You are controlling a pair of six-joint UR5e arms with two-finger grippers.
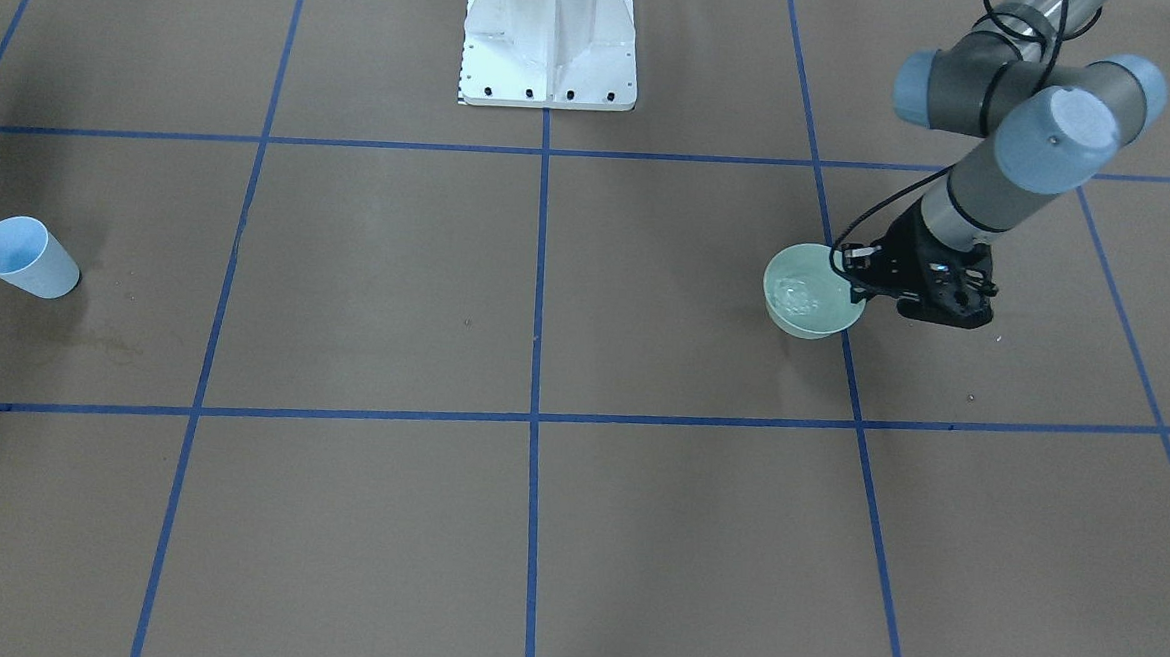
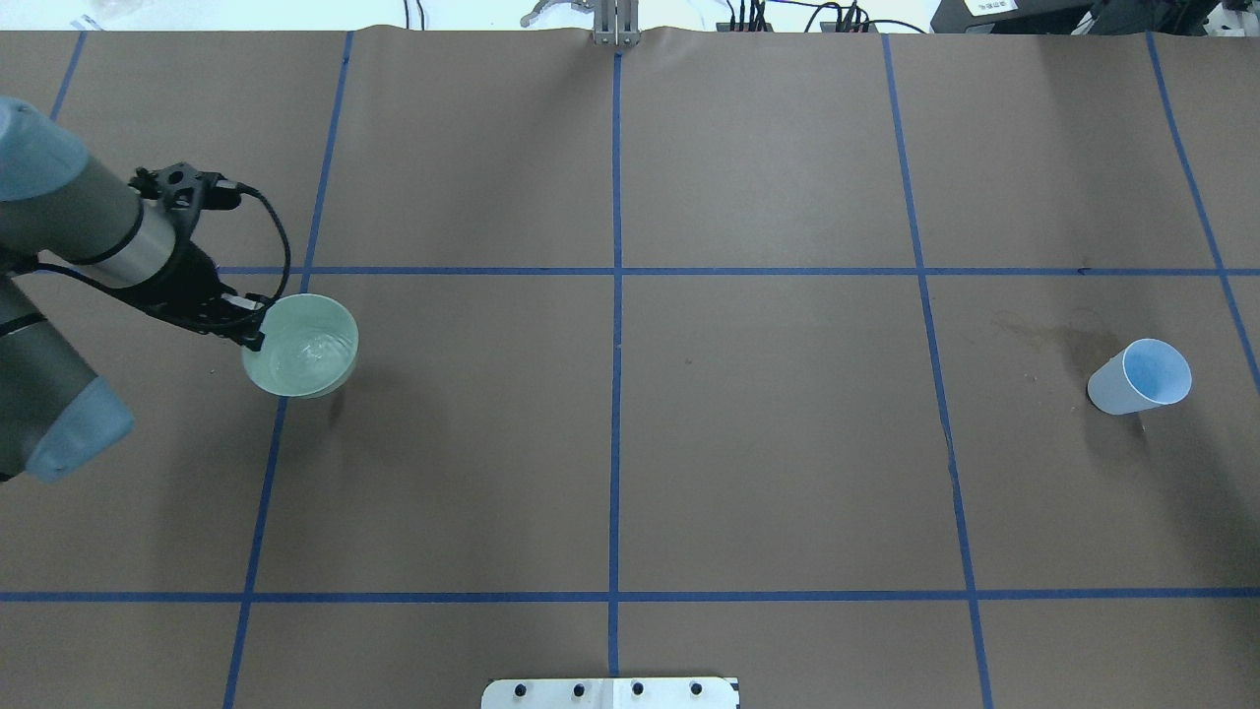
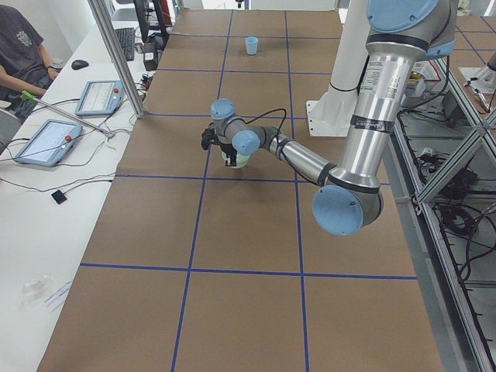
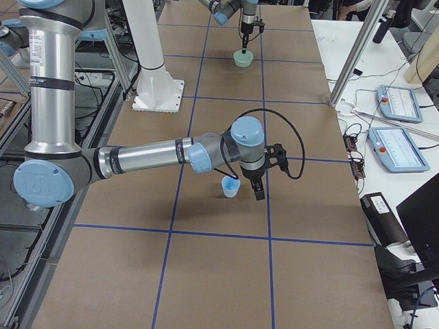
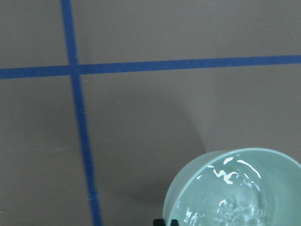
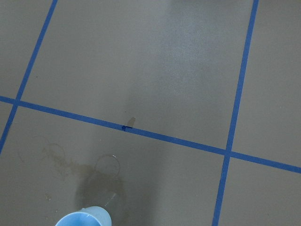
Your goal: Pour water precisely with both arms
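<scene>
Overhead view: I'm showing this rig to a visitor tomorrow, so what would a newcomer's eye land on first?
First, the pale green bowl at the left of the table, with water glinting inside, pinched at its rim by the left gripper. Next, the light blue cup alone at the far right, beside a dark damp stain.

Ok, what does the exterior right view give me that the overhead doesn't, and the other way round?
Only exterior right: the right arm, with the right gripper hanging beside the blue cup; open or shut, I cannot tell. Only overhead: the water glinting in the green bowl, and a dark stain near the cup. Both: bowl, cup, left arm with the left gripper clamped on the bowl's rim, blue tape grid.
</scene>
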